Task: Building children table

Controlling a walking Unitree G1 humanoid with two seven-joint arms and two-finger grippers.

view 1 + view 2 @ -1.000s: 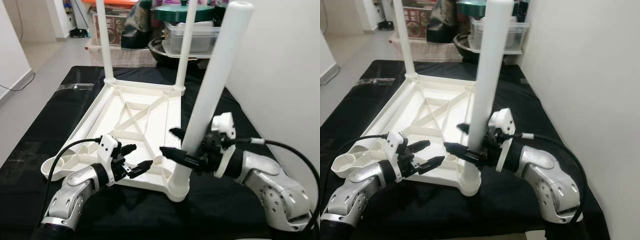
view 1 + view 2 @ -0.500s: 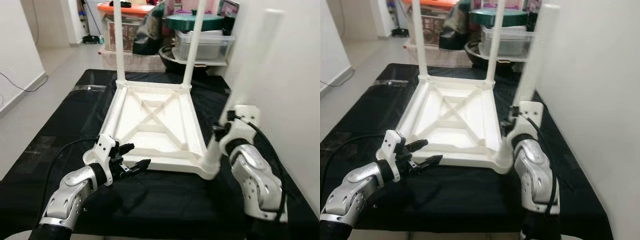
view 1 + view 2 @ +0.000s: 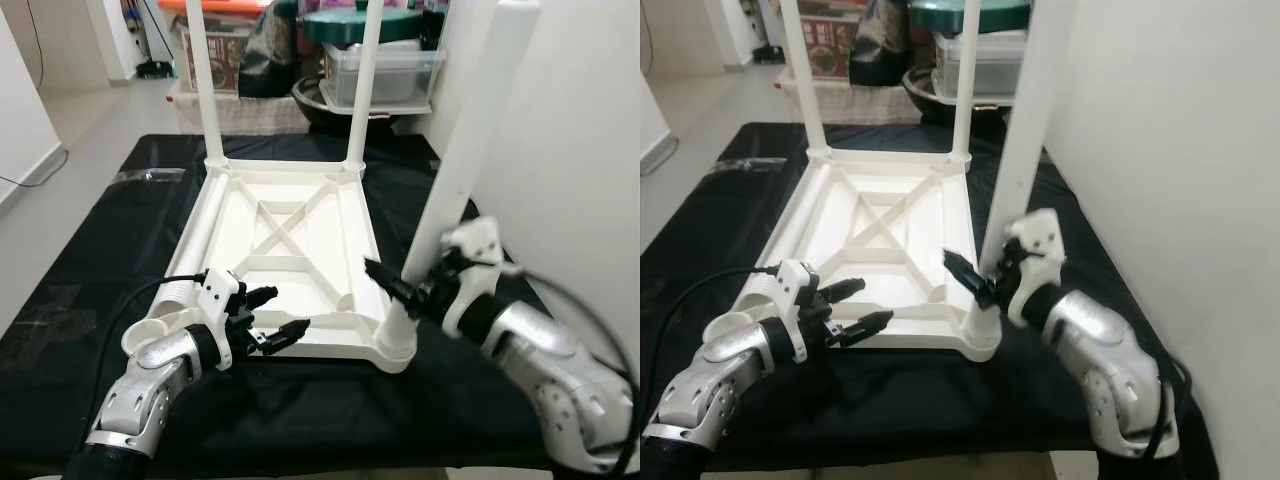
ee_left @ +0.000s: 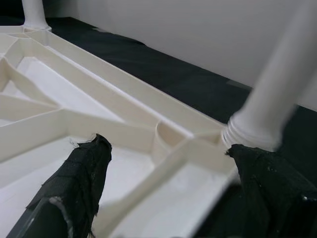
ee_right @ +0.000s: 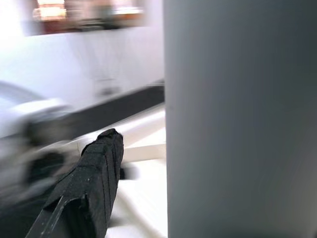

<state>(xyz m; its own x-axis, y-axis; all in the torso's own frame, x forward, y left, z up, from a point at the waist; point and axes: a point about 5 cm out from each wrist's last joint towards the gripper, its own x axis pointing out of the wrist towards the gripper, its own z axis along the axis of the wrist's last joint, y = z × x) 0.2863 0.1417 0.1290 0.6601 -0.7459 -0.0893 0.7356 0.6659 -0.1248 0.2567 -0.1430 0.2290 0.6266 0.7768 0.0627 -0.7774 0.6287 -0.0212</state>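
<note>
While the upturned white plastic children's table top (image 3: pixel 285 235) lies ribs-up on the black-covered table (image 3: pixel 90 250), the third leg gets seated.

Right gripper (image 3: pixel 400 290) is open around the tall white plastic leg (image 3: pixel 470 150), whose long axis leans slightly off upright above the near right corner socket (image 3: pixel 398 345). Left gripper (image 3: pixel 275 318), fingers apart and empty, hovers just beside the near left corner, where the fourth socket (image 3: pixel 150 335) waits; two far legs (image 3: pixel 208 85) stand upright. Right arm is the nearer one for screwing this leg home.
</note>
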